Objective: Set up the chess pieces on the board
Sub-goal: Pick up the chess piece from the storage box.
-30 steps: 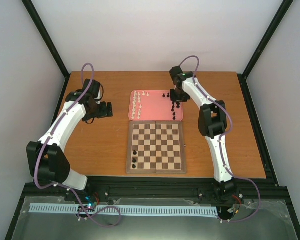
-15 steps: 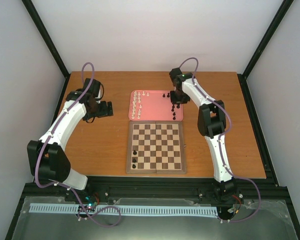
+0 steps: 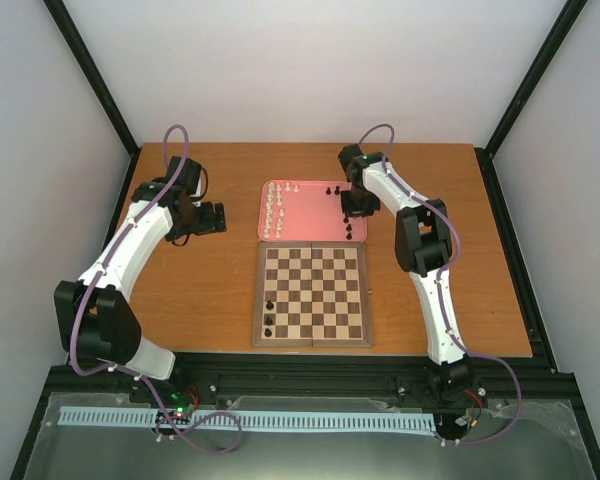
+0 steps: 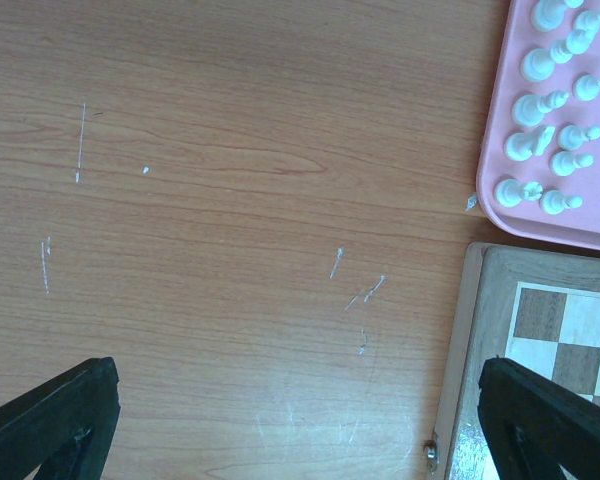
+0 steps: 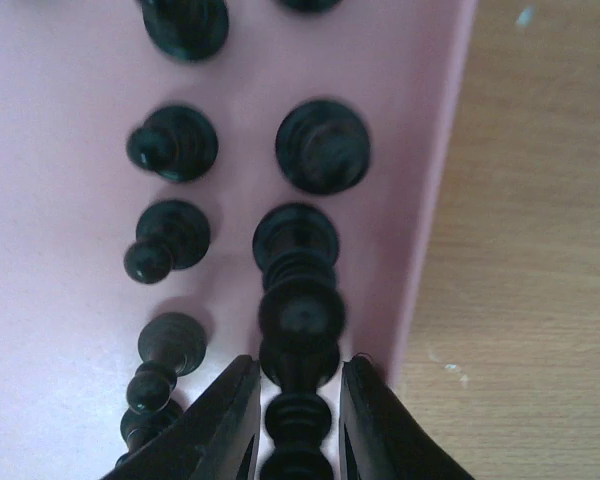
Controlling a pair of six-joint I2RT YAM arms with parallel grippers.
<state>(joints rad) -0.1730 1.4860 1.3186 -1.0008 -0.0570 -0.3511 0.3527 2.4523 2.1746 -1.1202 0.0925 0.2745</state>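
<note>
The right arm's fingers (image 5: 225, 425), two black pads, stand close on either side of a tall black turned chess piece (image 5: 300, 315). The piece is upright at the right edge of a pink rectangular plastic tray (image 5: 435, 190). Only a sliver of gap shows on each side, so I cannot tell whether they pinch the piece or merely flank it. The lower edge of the wrist view cuts off part of the piece and most of both fingers. Other black pieces (image 5: 172, 145) stand beside it on the tray, and two at the upper edge are cut off.

The left arm's fingers (image 4: 60, 415) are spread wide above bare table with nothing between them. Only their tips show, in the lower corners. To their right, cream-white pieces (image 4: 540, 150) fill the tray's left side.

From above, the right wrist hides its own fingers. The square wooden chessboard with dark-brown and tan squares (image 3: 312, 293) lies just near of the tray. Three black pieces on the board (image 3: 270, 318) stand along its left edge, too small to tell their kinds.

The orange-brown wood-grain table (image 3: 200, 290) carries fine pale scratches. White walls and black frame posts enclose it.
</note>
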